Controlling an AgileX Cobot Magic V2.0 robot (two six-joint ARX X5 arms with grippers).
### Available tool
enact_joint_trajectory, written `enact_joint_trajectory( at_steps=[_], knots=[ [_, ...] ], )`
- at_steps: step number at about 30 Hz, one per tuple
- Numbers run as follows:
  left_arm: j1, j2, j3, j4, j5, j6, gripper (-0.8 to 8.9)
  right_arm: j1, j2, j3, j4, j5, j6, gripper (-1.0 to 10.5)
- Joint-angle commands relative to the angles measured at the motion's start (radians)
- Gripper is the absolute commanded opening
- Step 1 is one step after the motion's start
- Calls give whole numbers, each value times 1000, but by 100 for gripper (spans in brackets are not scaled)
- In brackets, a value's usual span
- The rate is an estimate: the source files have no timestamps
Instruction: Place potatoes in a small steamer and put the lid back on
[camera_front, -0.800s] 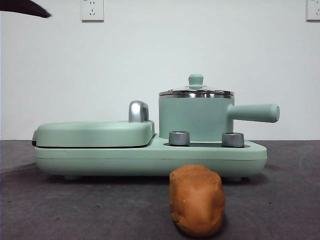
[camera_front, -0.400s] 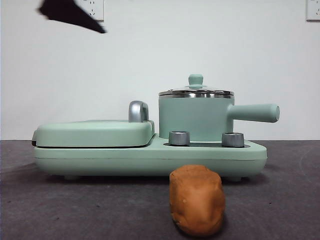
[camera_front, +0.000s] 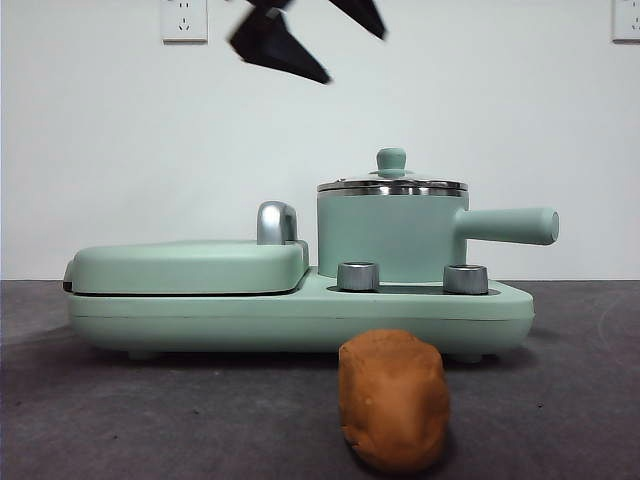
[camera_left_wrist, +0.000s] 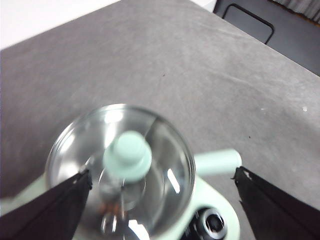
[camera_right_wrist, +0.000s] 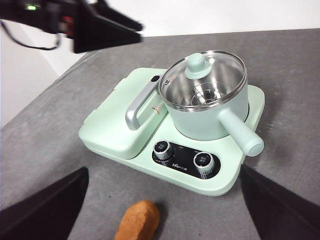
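Position: my left claw (camera_front: 325, 45), jaws released, hangs above the round clear glass lid (camera_left_wrist: 122, 167) seated on the mint green cylindrical steamer pot (camera_front: 392, 238). One orange-brown lumpy potato (camera_front: 393, 400) lies before the cooker base (camera_front: 300, 315); two chrome dials (camera_front: 359, 276). Right claw (camera_right_wrist: 160, 210) spread wide.

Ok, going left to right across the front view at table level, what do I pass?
Flat griddle cover → its chrome handle → left dial → steamer pot with the lid on, potato lying in front → right dial → pot's side handle.
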Motion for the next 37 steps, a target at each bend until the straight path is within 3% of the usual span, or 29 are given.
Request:
enact_joint_trajectory(
  at_steps=[1, 11, 24, 37],
  knots=[
    [-23, 57, 35, 70, -4, 55, 465, 1, 5, 18, 8, -3, 11, 481],
    [-42, 190, 35, 241, -70, 79, 464, 1, 5, 18, 8, -3, 11, 481],
    [-44, 275, 35, 283, -79, 91, 462, 1, 5, 18, 7, -4, 11, 481],
    [-44, 278, 35, 290, -79, 92, 192, 1, 5, 18, 6, -3, 11, 481]
  ],
)
